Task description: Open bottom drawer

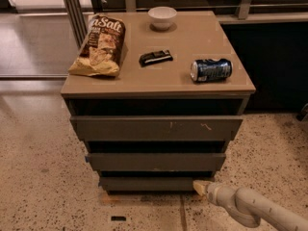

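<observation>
A low brown cabinet (159, 78) holds three stacked grey drawers. The bottom drawer (147, 183) is the narrowest, a plain dark grey-brown front without a handle, just above the floor. Above it are a mid-width front (155, 161) and the widest front (156, 128) with pale scratch marks. My gripper (200, 186) comes in from the lower right on a pale arm. Its tip touches the right end of the bottom drawer's front.
On the cabinet top lie a chip bag (99, 45), a white bowl (162, 17), a small black object (155, 57) and a blue can (211, 70) on its side. Speckled floor surrounds the cabinet. A dark counter front (274, 66) stands to the right.
</observation>
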Robot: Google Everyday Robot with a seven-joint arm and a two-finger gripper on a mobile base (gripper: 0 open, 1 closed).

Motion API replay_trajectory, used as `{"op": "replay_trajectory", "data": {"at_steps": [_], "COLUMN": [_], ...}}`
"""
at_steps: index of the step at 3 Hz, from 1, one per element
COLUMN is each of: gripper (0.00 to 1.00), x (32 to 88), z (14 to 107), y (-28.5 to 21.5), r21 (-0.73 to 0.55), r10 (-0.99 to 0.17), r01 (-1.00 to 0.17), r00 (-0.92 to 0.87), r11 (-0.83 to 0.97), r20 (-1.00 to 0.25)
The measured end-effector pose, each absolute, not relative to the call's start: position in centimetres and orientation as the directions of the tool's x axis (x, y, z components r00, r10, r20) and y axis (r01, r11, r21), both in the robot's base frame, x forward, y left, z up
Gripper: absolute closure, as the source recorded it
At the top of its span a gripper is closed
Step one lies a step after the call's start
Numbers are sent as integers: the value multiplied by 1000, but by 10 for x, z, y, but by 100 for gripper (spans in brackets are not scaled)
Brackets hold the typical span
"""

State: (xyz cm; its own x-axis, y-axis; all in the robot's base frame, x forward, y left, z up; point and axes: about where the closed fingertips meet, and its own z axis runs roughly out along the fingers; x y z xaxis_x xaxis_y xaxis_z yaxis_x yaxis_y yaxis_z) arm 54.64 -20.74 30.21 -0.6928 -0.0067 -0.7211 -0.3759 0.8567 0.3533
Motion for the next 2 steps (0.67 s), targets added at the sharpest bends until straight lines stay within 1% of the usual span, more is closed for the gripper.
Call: {"op": "replay_trajectory", "data": {"at_steps": [2], "gripper": [100], "x": [547], "z": [293], "y": [-212], "r21": [345], "r10": [3], "r01": [-381], "r00": [-667], "r11": [858], "r20": [-745]}}
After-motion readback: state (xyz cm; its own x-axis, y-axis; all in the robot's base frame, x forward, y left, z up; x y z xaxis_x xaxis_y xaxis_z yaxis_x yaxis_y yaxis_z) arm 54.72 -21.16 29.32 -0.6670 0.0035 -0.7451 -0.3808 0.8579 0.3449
